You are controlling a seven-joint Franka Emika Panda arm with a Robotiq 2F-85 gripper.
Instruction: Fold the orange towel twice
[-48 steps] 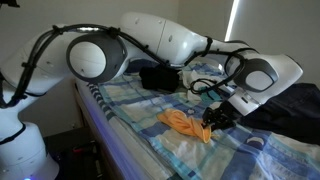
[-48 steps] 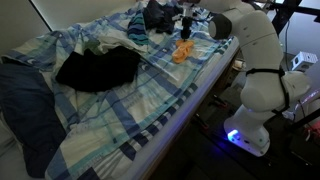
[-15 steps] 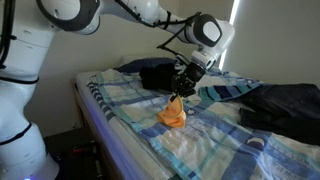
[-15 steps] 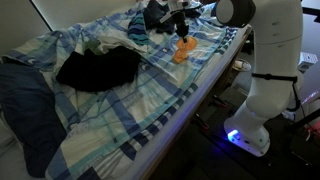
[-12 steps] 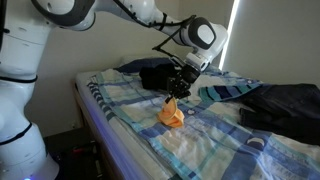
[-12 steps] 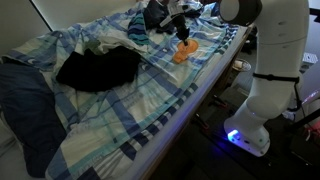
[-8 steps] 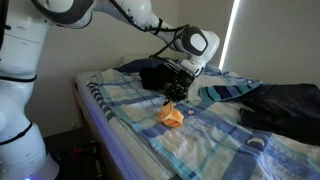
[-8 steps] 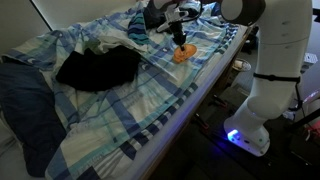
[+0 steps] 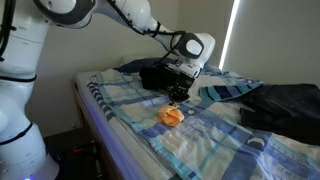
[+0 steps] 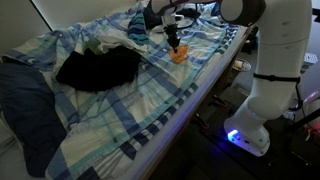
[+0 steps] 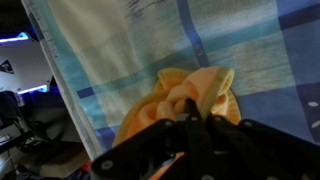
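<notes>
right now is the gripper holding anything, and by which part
The shut gripper seems to pinch the orange towel at the top of its bunched folds, the rest lying on the bedsheet; corner or edge cannot be told.

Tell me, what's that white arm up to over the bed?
A robot arm is working on an orange towel that lies on a bed with a plaid sheet. Its fingers are shut and seem to pinch the top of the towel. The towel sits in a crumpled heap and is not folded flat yet. Some dark clothes lie apart from it on the sheet.
</notes>
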